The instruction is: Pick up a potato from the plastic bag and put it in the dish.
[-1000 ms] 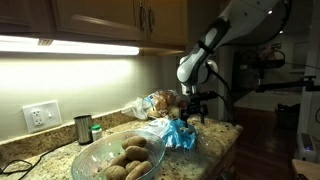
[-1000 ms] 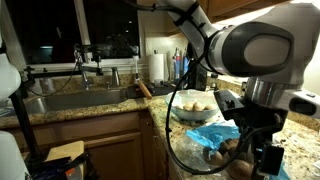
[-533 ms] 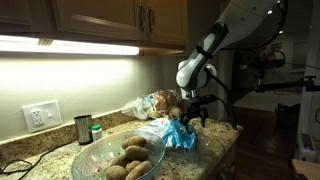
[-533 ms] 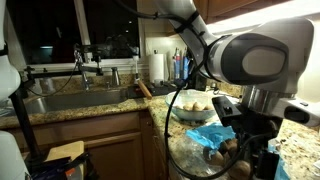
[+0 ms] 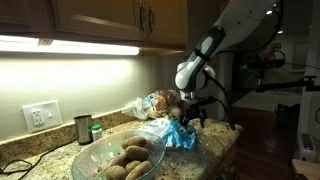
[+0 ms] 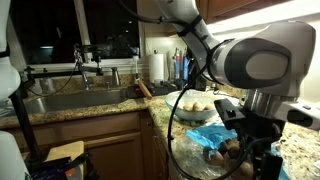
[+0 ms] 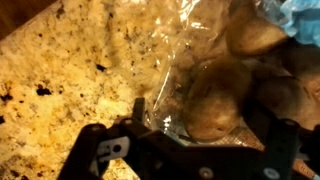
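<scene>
Wrist view: pincer (image 7: 207,125) open, fingers (image 7: 138,112) spread wide over the bag (image 7: 175,60), one at 8 o'clock and one at 4 o'clock of the potato (image 7: 215,100). Potato lies inside the bag under clear plastic, between the fingers; contact cannot be told. Other potatoes (image 7: 255,35) crowd it from 1 to 3 o'clock. Bare granite table (image 7: 60,70) fills the 9 o'clock side.

Exterior view: pincer (image 5: 193,118) hangs low at the bag's (image 5: 165,130) 3 o'clock end. Dish (image 5: 92,155), at 8 o'clock of the bag, holds several more. Cup (image 5: 83,128) stands at 11 o'clock of the dish
</scene>
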Robot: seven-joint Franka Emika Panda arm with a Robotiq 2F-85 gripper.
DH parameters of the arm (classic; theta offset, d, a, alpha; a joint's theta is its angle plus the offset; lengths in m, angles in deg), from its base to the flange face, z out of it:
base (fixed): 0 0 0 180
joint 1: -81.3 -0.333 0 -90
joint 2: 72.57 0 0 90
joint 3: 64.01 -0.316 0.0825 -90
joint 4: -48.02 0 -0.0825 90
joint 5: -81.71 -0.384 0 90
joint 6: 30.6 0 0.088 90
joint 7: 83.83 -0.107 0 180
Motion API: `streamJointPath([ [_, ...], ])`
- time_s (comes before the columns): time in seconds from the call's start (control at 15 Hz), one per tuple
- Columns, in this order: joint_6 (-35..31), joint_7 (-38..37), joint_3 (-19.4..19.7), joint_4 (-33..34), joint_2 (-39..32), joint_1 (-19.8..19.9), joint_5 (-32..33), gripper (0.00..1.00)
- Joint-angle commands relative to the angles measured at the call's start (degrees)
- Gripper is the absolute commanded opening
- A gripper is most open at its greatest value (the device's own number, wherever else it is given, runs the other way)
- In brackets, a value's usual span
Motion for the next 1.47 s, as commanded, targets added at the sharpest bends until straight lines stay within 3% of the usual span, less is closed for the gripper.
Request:
streamJointPath([
  [0.0, -0.15, -0.48, 0.82, 1.08, -1.02, -0.34, 0.82, 1.0],
  [1.0, 2.06, -0.71, 0.25, 6.36, -6.14, -0.53, 0.16, 1.0],
  [1.07, 2.58, -0.77, 0.26, 6.66, -6.18, -0.64, 0.26, 0.84],
  [1.13, 3.01, -1.02, 0.28, 6.72, -5.89, -0.77, 0.25, 0.74],
  [1.4, 4.75, -1.77, 0.64, 7.41, -5.38, -1.14, 0.71, 0.46],
])
